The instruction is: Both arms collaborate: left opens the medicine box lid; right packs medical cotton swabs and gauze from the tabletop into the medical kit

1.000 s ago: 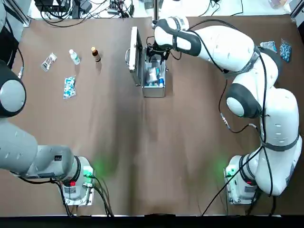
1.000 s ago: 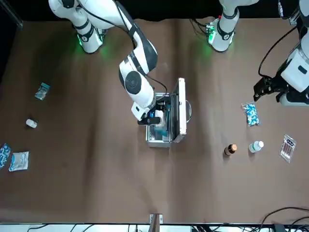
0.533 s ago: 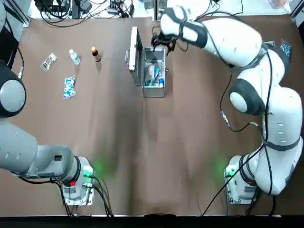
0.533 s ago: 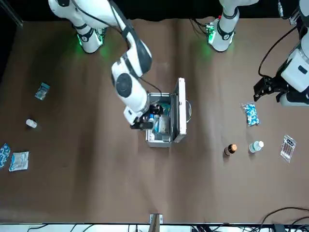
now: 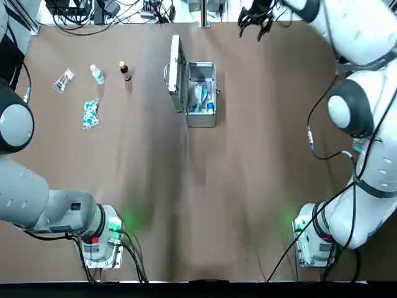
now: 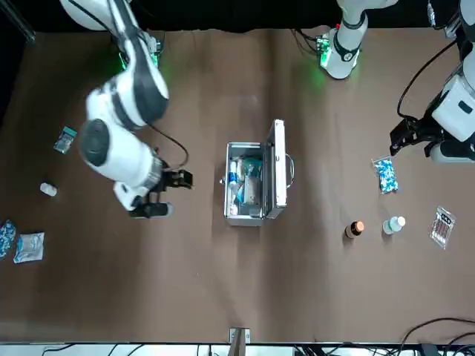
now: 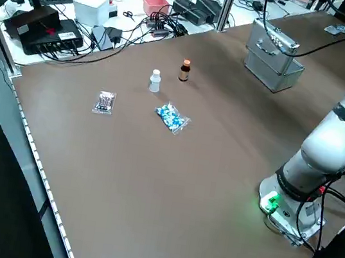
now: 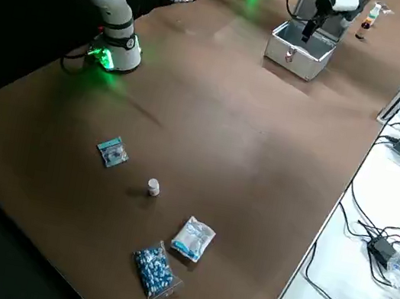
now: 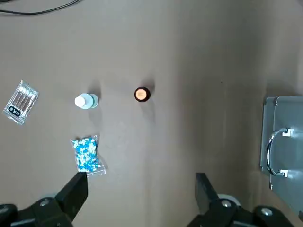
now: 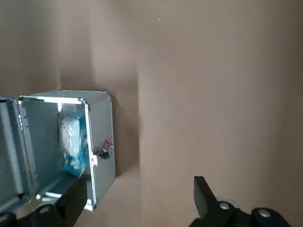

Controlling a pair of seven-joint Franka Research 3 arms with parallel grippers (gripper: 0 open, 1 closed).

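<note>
The medicine box point(image 5: 201, 118) stands at the table's far middle with its lid point(image 5: 176, 74) upright on the left side. Inside, the teal-blue and white cotton swabs packet point(image 6: 250, 166) lies beside a white gauze packet point(image 6: 249, 194); both also show in the right wrist view, inside the medical kit point(image 10: 102, 137). My right gripper point(image 5: 255, 18) hangs open and empty, well off to the right of the box near the far edge, also seen as the right gripper point(image 10: 139, 196). My left gripper point(image 9: 139, 189) is open high over the left part of the table, away from the lid.
Left of the box lie a brown bottle point(image 5: 124, 70), a small white bottle point(image 5: 97, 74), a blue-speckled packet point(image 5: 90, 114) and a clear strip packet point(image 5: 63, 80). On the right end lie a small teal packet point(image 6: 65, 139), a white bottle point(image 6: 48, 190) and two more packets point(image 6: 28, 247).
My right gripper has risen out of the open box and swung away to the right, toward the far edge. The packets stay inside the box. The left arm has not moved.
</note>
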